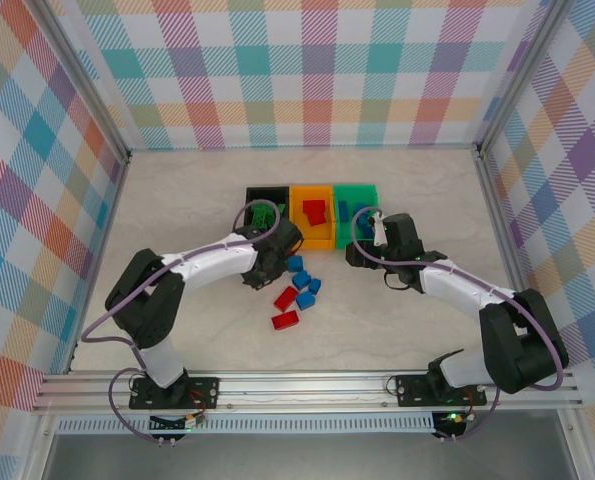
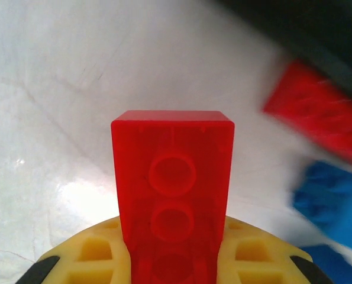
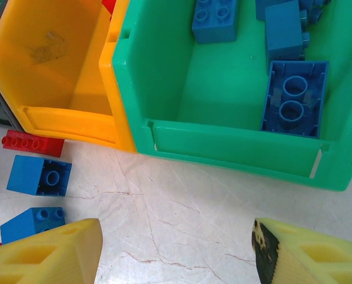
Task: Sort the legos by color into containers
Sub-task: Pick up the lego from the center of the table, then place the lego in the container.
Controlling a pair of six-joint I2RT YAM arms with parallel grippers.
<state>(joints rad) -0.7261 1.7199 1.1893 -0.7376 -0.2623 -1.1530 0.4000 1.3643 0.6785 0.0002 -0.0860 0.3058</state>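
Looking down from the top view, I find the left jaws hidden beneath their wrist. The left wrist view shows them clamped on a red lego (image 2: 173,171) near the middle of the table (image 2: 57,118), with the neighbouring bricks (image 2: 323,118) blurred. My right jaws stand apart before the green bin (image 3: 235,148), which holds blue legos (image 3: 294,97); the orange bin (image 3: 63,71) holds red legos (image 1: 314,212), and the black bin (image 1: 267,193) holds green legos (image 1: 265,215).

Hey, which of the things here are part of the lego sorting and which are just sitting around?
Part of the job: red brick in the left gripper; loose bricks on the table; black bin, orange bin, green bin; blue bricks inside the green one.
Just there: plaid walls, metal rail.
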